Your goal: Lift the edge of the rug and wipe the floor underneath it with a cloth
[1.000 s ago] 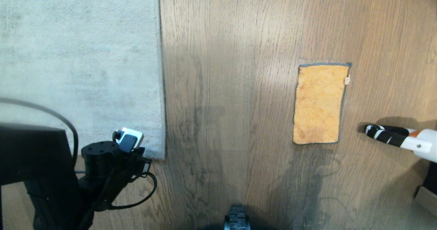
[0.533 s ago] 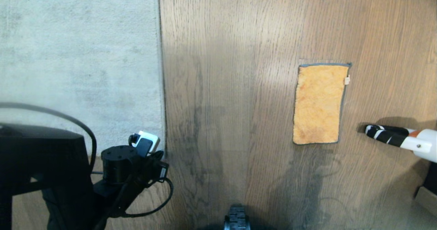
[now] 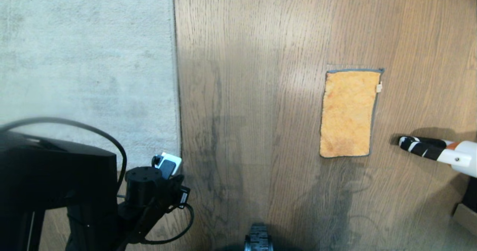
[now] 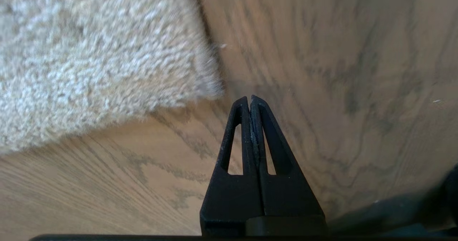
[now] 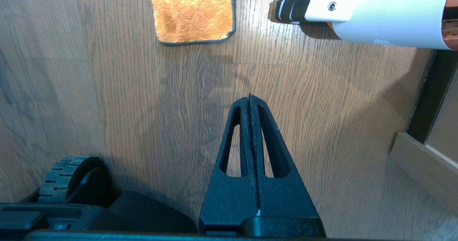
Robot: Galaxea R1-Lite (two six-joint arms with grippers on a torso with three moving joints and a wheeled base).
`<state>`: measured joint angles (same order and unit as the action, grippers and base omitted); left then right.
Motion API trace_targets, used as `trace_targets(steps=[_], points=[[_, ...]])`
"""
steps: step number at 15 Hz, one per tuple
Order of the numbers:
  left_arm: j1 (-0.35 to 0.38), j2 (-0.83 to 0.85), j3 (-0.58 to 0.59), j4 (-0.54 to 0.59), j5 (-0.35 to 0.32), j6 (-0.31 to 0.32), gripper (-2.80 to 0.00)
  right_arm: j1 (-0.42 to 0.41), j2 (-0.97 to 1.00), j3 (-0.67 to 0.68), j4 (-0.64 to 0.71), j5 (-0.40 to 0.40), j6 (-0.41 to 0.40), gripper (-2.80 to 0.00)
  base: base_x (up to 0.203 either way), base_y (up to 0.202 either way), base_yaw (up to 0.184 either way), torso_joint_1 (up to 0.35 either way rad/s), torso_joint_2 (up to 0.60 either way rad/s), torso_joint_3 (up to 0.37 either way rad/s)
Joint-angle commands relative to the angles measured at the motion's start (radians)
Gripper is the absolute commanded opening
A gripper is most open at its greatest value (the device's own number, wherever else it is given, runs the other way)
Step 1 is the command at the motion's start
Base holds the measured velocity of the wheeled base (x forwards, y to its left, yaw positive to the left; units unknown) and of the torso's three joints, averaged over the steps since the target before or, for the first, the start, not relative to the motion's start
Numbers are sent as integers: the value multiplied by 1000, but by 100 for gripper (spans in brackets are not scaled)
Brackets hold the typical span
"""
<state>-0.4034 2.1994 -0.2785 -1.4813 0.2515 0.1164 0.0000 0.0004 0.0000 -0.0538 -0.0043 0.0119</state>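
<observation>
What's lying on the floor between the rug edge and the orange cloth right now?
Nothing: in the head view only bare floor runs between the rug edge and the cloth.

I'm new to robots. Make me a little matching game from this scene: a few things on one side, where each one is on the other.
Things:
1. cloth
2. rug edge
3. left end effector
4. white tube

Places:
A. just off the rug's corner, over bare floor
B. flat on the planks, right of the rug
C. at the far right, beyond the cloth
D. lying flat, not lifted

Pairs: 1-B, 2-D, 3-A, 4-C
</observation>
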Motion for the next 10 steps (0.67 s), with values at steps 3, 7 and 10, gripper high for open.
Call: trace_targets(steps=[3, 7, 10], points=[[31, 27, 4, -8, 13, 8, -280, 0, 1, 0, -1, 0, 0, -280, 0, 0, 0, 0, 0, 0], [73, 64, 0, -77, 13, 42, -280, 0, 1, 0, -1, 0, 0, -280, 0, 0, 0, 0, 0, 0], [80, 68, 8, -89, 15, 42, -280, 0, 1, 0, -1, 0, 0, -280, 0, 0, 0, 0, 0, 0]])
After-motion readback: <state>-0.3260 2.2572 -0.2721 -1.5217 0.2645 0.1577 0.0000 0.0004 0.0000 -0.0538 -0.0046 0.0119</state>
